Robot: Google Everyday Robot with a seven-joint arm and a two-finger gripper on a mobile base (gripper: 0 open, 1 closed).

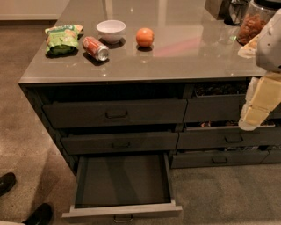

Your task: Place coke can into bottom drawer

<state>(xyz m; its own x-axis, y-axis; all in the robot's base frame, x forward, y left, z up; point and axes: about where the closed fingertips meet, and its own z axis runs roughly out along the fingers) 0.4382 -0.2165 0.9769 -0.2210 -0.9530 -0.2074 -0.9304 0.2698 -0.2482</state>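
The coke can (95,48) lies on its side on the grey countertop (175,52), between a green chip bag (62,38) and a white bowl (110,30). The bottom drawer (123,180) is pulled out at the lower left of the cabinet, and its dark inside is bare. My gripper (258,107) hangs at the right edge of the view, in front of the right-hand drawers. It is far to the right of the can and holds nothing that I can see.
An orange (145,37) sits to the right of the bowl. A jar of brown food (252,24) and a dark container (235,11) stand at the counter's back right. Two black shoes (26,206) are on the floor at the lower left. The upper drawers are slightly ajar.
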